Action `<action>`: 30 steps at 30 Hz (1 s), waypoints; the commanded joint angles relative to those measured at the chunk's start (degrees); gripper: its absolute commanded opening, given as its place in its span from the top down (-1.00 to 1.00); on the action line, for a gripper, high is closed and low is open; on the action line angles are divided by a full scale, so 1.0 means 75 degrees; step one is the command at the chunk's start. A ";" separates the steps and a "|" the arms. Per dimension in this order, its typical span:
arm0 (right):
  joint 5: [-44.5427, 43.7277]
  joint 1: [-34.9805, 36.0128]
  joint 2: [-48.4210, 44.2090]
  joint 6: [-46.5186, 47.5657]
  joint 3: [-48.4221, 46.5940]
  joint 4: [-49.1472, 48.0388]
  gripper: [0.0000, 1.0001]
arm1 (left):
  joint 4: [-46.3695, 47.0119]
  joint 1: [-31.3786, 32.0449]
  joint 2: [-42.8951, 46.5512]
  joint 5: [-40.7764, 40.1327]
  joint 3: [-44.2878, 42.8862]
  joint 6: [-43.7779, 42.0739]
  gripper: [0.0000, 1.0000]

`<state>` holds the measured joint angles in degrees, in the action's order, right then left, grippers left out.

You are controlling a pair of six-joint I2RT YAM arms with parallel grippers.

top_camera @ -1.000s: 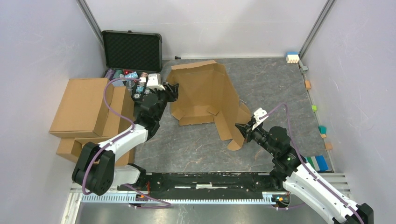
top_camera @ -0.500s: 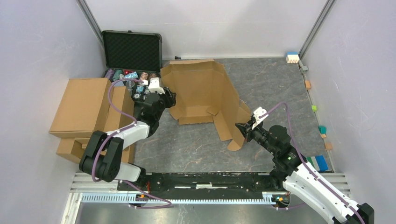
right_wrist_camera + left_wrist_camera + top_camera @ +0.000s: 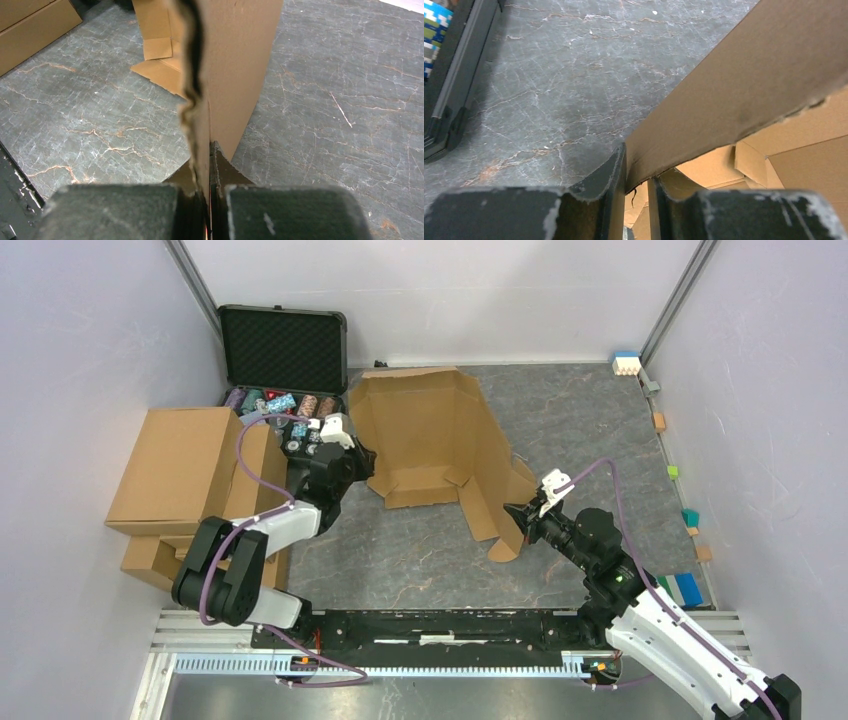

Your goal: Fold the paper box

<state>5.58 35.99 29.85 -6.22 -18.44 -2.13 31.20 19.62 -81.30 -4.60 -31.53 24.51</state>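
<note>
The paper box (image 3: 430, 435) is found mostly unfolded; closing is judged outstanding. A wall edge is between the closing fingers of the left gripper (image 3: 636, 184), a flap is clamped within the right gripper (image 3: 207, 167).

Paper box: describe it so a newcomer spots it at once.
On the grey table, look right of the black foam-lined case. The paper box is the unfolded cardboard sheet with flaps, pinched by the right end effector, with the left end effector still closing on it, unlike the closed stacked cartons at left.
</note>
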 commanded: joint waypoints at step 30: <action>-0.2010 0.0036 0.0373 -0.0010 -0.0604 0.0520 -0.45 | -0.1189 0.1115 0.1043 -0.0425 -0.0413 -0.1556 0.79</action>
<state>-7.29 36.01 31.38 -6.79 -18.81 2.79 24.21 24.38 -76.20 -2.48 -33.21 24.14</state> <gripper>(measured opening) 0.693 0.147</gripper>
